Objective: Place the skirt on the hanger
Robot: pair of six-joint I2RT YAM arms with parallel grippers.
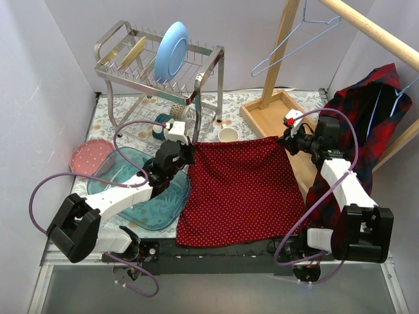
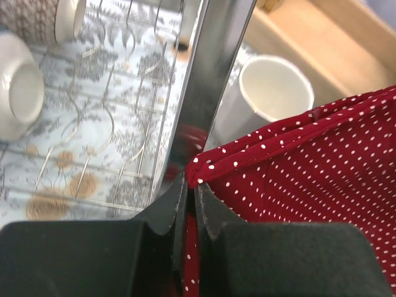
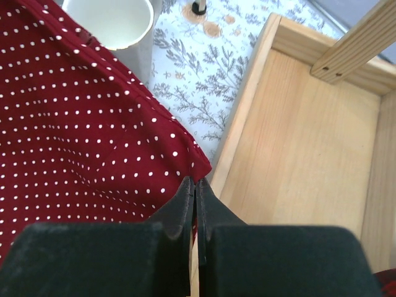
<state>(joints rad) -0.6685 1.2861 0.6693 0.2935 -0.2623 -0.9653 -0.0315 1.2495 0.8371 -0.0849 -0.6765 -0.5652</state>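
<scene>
Red polka-dot skirt [image 1: 242,190], far corners pinched tight in left fingers [image 2: 164,213] and right fingers [image 3: 179,207].

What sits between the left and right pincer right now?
The skirt, spread between them: the left pincer is shut on one far corner, the right pincer on the other. The top external view shows it.

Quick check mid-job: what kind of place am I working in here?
Probably a staged household test cell, not a real home: plain white walls close it in, a dish rack stands at the back, and a wire hanger hangs by a wooden clothes rail.
</scene>
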